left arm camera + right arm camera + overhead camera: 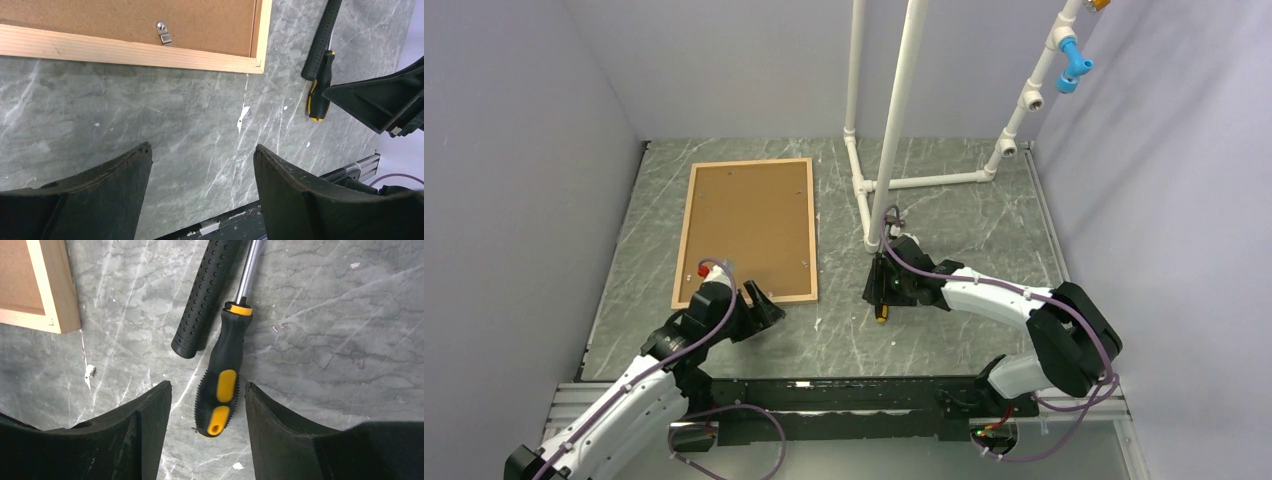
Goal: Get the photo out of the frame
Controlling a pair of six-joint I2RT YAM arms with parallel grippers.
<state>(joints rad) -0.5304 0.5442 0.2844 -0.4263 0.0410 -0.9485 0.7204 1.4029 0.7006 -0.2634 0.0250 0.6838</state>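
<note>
The right claw [205,390] stands open astride the screwdriver [220,385], probably to pry the frame [125,50] clips [162,32]; the left claw [202,150] hovers open, empty

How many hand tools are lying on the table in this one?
2. A yellow-and-black screwdriver lies right of the frame, between the open jaws of the right gripper; a black perforated-grip tool lies alongside it. The arms may hide others.
</note>
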